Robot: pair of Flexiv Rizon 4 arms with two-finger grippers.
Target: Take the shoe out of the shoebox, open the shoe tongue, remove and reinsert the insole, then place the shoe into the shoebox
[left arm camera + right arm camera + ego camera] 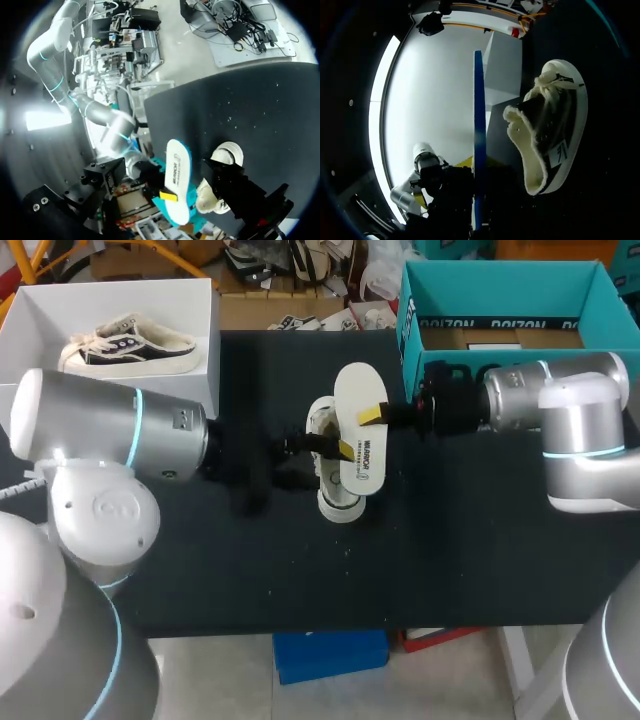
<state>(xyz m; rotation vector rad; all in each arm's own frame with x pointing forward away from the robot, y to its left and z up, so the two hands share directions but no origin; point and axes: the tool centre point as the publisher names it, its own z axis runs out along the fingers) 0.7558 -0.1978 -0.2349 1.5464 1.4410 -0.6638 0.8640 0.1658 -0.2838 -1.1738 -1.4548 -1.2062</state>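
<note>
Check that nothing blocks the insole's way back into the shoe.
The left gripper's fingers are in the way over the shoe, whose opening shows bare in the right wrist view. The left gripper is open, close by.

raised insole (pixel 360 390) screens shoe (pixel 338 502) on the right; left arm (pixel 170 435) closes its left; table (pixel 300 575) in front free; white shoebox (pixel 120 295) back left, teal box (pixel 500 285) back right

The shoe (pixel 555 130) looks like dark canvas, with fuzzy cream lining and a smooth, rubbery white sole. The insole (pixel 360 430) is matt cream on its broad face. The table (pixel 300 570) is matt black, and the left arm (pixel 110 430) and right arm (pixel 560 400) have glossy silver shells.
</note>
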